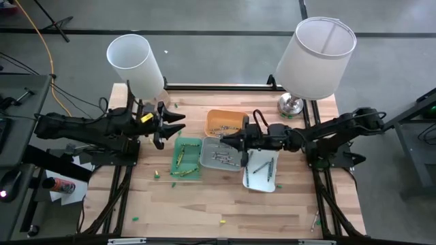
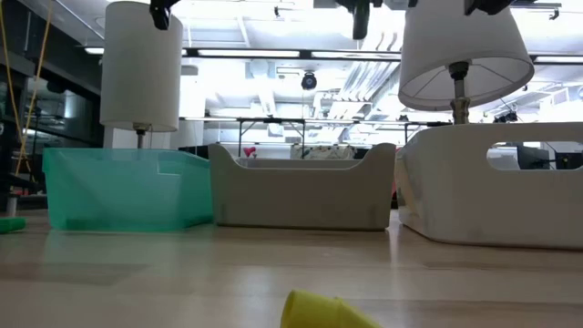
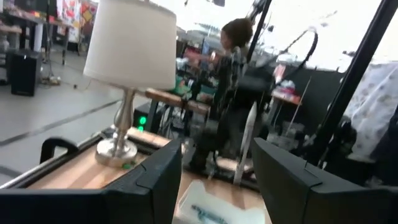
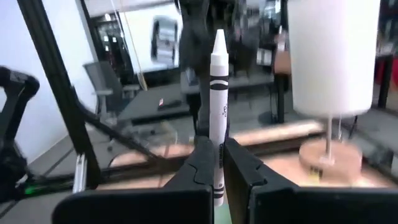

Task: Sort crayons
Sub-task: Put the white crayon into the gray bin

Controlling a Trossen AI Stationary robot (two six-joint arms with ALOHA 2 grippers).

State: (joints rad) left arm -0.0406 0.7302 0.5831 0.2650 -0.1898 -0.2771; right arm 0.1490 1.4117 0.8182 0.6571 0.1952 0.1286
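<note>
The right gripper has its fingers clamped on a white crayon, which stands straight up between them in the right wrist view, tip pointing away from the wrist. From above, that gripper hangs over the grey tray, which already holds a few pale sticks and so looks the likely home for this one. Around the grey tray sit three more: the green tray touching it on the left arm's side, the orange tray just behind it toward the lamps, and the white tray on the right arm's side.

The left gripper waits beyond the green tray, near the tall lamp, fingers partly open with nothing between them.

Small plastic pieces lie scattered on the table around the green tray, and a yellow piece lies well in front of the grey tray, close to the table's near edge.

To do this step well, the right arm should lower until the crayon is inside the grey tray's walls, tilt it flat, and only then part the fingers, so it neither bounces out nor rolls into a neighbouring tray.
</note>
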